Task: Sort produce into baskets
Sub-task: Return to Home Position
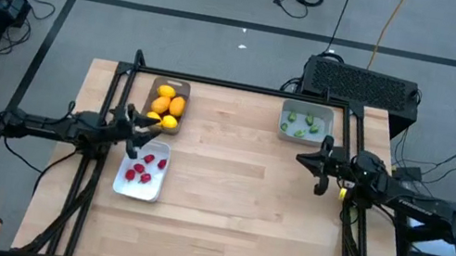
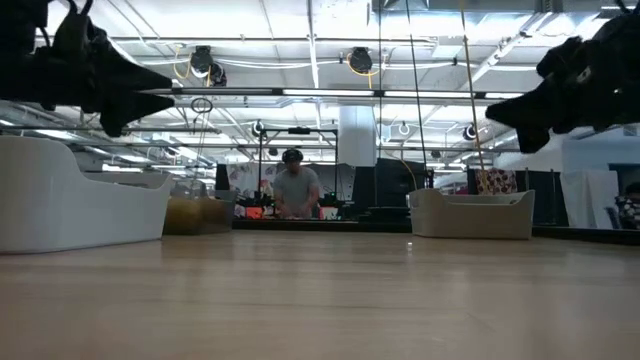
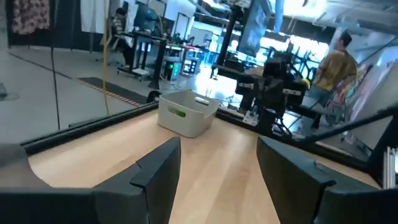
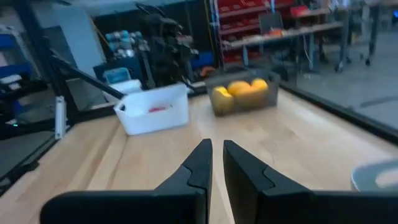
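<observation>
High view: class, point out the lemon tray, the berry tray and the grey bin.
lemon tray [image 1: 171, 82], high view, upper rim.
berry tray [image 1: 138, 191], high view, bare floor.
grey bin [image 1: 310, 107], high view, upper rim.

Left arm [image 1: 59, 126] and right arm [image 1: 408, 202] alike: slim, jointed, matte black, mounted at the left and right edges of the table [image 1: 223, 207]. Black cables [image 1: 76, 186] trailing down from both. Small yellow patch [image 1: 343, 194] on the right arm, near the table's right edge. Left gripper [image 1: 143, 139]: broad, flat, angular black fingers [image 3: 155, 171]. Right gripper [image 1: 312, 171]: same dark wedge-shaped fingers [image 4: 198, 163], tapered toward the tips.
</observation>
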Controlling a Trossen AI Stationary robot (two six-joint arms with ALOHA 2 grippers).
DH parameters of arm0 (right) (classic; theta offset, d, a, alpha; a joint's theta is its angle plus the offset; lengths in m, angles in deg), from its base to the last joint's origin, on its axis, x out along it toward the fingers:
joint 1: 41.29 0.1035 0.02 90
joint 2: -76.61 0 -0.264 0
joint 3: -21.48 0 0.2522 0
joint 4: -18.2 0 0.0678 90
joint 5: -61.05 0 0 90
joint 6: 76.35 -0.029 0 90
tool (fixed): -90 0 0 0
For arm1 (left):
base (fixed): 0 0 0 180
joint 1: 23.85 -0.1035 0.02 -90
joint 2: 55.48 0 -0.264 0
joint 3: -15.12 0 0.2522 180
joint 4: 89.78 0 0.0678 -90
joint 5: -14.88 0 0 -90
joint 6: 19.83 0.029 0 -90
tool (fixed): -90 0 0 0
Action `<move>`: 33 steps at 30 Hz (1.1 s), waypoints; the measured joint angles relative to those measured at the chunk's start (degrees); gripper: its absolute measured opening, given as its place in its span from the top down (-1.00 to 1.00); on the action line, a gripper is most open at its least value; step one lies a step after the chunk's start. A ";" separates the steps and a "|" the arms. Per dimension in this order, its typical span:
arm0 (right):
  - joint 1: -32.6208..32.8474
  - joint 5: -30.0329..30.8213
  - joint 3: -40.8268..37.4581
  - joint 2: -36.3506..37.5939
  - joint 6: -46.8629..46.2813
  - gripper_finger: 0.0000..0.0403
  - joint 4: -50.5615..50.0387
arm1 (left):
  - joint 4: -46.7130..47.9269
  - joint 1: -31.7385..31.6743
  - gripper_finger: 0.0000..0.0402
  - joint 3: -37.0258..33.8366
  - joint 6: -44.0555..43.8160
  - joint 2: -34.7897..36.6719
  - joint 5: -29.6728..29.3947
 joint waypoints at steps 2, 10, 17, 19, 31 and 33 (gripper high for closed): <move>0.55 -0.18 0.00 1.74 1.20 0.84 -0.09 | 0.11 0.00 -0.09 0.00 1.35 0.06 0.27; 2.32 -0.17 0.02 3.53 4.39 0.84 -0.29 | 0.71 -0.02 -0.09 0.00 4.57 -0.01 3.69; 2.33 0.68 0.04 2.98 4.39 0.84 -2.73 | 0.75 -0.04 -0.09 -0.02 4.55 0.02 3.65; 2.33 0.68 0.04 2.93 4.39 0.84 -2.72 | 0.77 -0.07 -0.09 -0.04 4.55 0.02 3.65; 2.35 0.67 0.04 2.92 4.39 0.84 -2.77 | 0.77 -0.07 -0.09 -0.07 4.45 0.02 3.61; 2.33 0.69 0.04 2.92 4.39 0.84 -2.78 | 0.77 -0.07 -0.09 -0.07 4.34 0.02 3.61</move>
